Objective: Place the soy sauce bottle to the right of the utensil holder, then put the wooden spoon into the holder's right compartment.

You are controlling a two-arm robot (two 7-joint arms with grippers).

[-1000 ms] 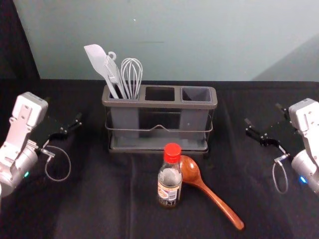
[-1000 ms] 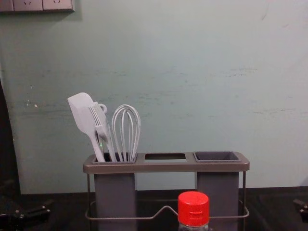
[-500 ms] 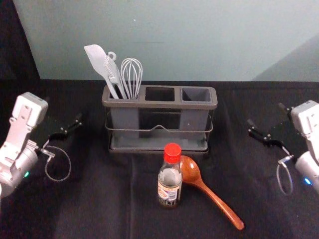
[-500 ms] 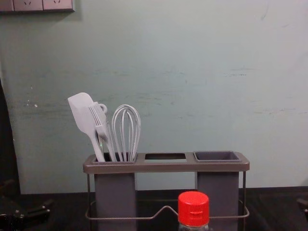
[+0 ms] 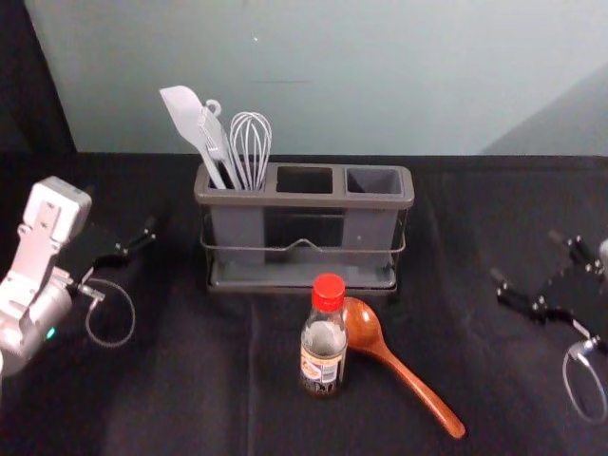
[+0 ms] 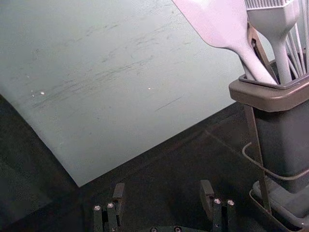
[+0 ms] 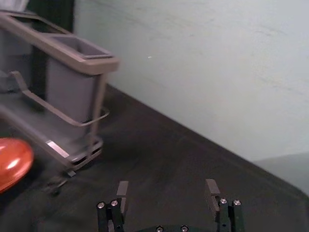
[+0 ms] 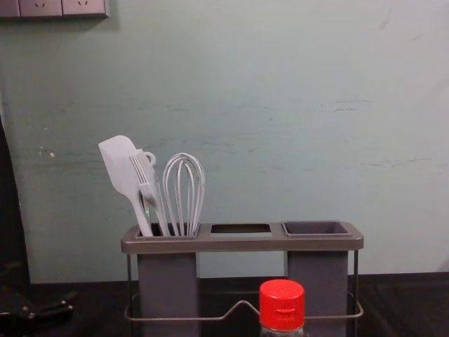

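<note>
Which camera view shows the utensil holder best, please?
The head view: it frames the utensil holder from rim to base. The chest view cuts off its base; the left wrist view shows its left end, the right wrist view its right end.

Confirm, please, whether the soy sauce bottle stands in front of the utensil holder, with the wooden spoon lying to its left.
The side is wrong: the head view shows the wooden spoon right of the soy sauce bottle, which does stand in front of the utensil holder.

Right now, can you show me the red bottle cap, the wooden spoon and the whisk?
Red bottle cap [image 8: 282, 305]: chest view, its side.
Wooden spoon [image 5: 416, 388]: head view, its handle.
Whisk [image 5: 251, 142]: head view, its wires.
</note>
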